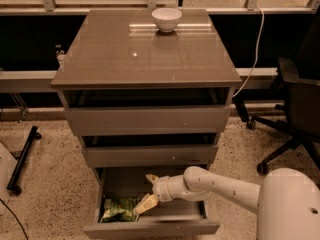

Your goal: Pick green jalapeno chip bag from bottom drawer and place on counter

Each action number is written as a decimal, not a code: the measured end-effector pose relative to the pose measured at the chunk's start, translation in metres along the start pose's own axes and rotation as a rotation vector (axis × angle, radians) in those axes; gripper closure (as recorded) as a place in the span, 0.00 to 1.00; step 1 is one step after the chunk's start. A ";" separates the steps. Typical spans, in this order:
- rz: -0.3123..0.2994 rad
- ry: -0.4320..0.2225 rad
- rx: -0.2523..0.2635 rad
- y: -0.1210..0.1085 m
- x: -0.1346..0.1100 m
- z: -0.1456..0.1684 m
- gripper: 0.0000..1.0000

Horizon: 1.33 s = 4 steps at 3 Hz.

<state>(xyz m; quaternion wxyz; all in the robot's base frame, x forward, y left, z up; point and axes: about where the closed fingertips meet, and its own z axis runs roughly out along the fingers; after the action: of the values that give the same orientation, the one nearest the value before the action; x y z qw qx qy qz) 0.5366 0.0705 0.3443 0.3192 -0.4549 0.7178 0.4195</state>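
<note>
The green jalapeno chip bag (118,209) lies crinkled in the front left of the open bottom drawer (150,229). My gripper (148,191) reaches into that drawer from the right, just right of the bag. Its fingers are spread: the lower pale fingertip (144,204) is at the bag's right edge and the upper one (151,178) is farther back. Nothing is held. The counter (145,54) is the glossy grey-brown cabinet top above.
A white bowl (166,19) stands at the back of the counter. The two upper drawers (145,119) are slightly pulled out above my arm. A black office chair (295,114) stands to the right and a black stand (22,159) lies on the floor at the left.
</note>
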 end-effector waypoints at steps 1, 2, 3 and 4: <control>0.006 -0.020 0.005 -0.008 0.005 0.019 0.00; 0.014 -0.003 -0.004 -0.022 0.017 0.046 0.00; 0.022 0.028 0.005 -0.039 0.028 0.074 0.00; 0.024 0.053 0.033 -0.055 0.041 0.099 0.00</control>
<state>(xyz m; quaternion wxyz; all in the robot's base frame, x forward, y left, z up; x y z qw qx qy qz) 0.5791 0.1305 0.2491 0.3024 -0.4517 0.7384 0.3990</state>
